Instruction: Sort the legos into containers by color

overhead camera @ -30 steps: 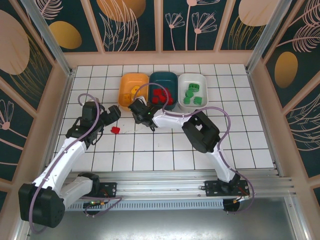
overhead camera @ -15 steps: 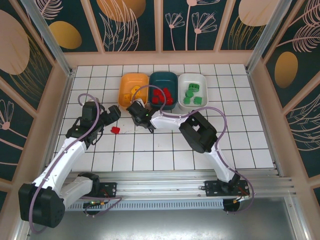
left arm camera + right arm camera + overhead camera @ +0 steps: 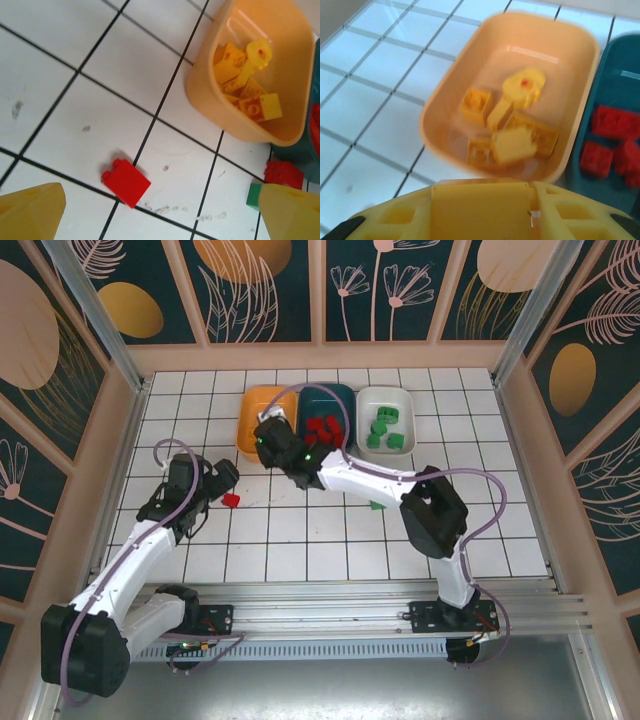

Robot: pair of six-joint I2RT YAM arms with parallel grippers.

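Top view: left jaws are being held wide open beside a red brick [image 3: 231, 500] on the desk [image 3: 300, 540]; right jaws are being held over the orange bowl [image 3: 250, 410]. Left wrist: that brick is being framed by spread fingertips [image 3: 30, 210]. Right wrist: a yellow brick [image 3: 480, 207] is being gripped in the right jaws above the bowl.

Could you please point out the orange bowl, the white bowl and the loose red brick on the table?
orange bowl [image 3: 485, 57]: right wrist view, bare inner wall.
white bowl [image 3: 385, 390]: top external view, far rim.
red brick [image 3: 126, 181]: left wrist view, top face.
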